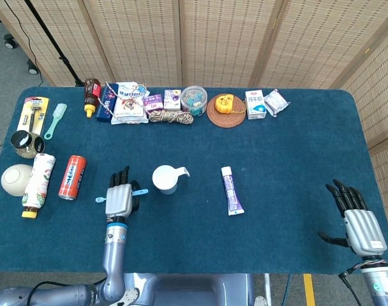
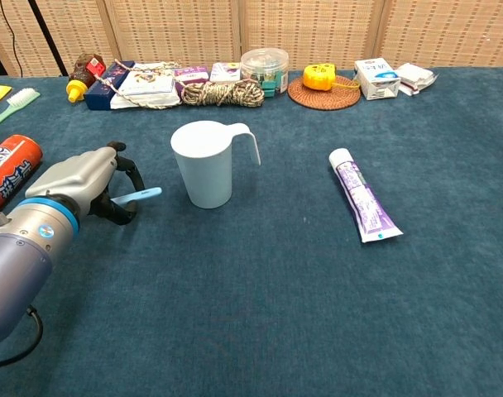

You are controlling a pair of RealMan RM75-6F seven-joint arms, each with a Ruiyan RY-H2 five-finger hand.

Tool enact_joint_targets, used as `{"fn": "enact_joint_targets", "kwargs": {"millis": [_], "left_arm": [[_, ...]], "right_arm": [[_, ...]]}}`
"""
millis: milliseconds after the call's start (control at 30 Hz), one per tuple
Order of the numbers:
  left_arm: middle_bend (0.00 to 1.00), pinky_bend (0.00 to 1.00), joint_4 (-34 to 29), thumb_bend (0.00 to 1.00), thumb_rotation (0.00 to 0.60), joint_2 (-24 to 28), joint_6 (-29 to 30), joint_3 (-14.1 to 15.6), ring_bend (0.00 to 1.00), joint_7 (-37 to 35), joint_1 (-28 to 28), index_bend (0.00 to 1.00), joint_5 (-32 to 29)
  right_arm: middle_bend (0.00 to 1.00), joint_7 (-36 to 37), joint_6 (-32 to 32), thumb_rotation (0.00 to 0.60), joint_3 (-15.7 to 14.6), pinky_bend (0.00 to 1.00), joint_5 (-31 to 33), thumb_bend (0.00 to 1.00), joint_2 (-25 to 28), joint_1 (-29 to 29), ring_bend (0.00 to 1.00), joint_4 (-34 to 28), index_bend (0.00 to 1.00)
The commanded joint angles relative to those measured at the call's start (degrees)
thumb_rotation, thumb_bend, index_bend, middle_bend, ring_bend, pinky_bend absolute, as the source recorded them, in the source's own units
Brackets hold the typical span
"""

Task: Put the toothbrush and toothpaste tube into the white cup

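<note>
The white cup (image 1: 165, 179) (image 2: 205, 165) stands upright mid-table with its handle to the right. My left hand (image 1: 119, 197) (image 2: 78, 184) is just left of the cup and grips a light blue toothbrush (image 1: 139, 192) (image 2: 138, 195), whose ends stick out on both sides of the hand. The purple and white toothpaste tube (image 1: 231, 190) (image 2: 363, 205) lies flat to the right of the cup, cap towards the back. My right hand (image 1: 358, 219) hovers at the table's right front edge, fingers spread, holding nothing.
A red can (image 1: 72, 177) (image 2: 8, 169), a bottle (image 1: 38, 185) and a white bowl (image 1: 16, 179) lie left of my left hand. A row of boxes, rope, a round tin and a woven coaster (image 1: 226, 109) lines the back edge.
</note>
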Motion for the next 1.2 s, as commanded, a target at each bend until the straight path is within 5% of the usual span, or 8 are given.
{"fn": "enact_joint_targets", "kwargs": {"millis": [33,1200], "left_arm": [[0.00,0.00,-1.78,0.47,0.600,1.39,0.22,-0.37,0.00,-0.79,0.43,0.63,0.60],[0.00,0.00,-22.66,0.47,0.600,14.11,6.16,-2.26,0.00,-2.61,2.89,0.63,4.94]], "right_arm": [[0.00,-0.13,-0.05,0.600,-0.05,0.00,-0.03,0.00,-0.05,0.03,0.00,-0.05,0.00],[0.00,-1.60,-0.14,0.600,-0.48,0.00,-0.35,0.00,-0.43,0.16,0.00,-0.64,0.00]]}}
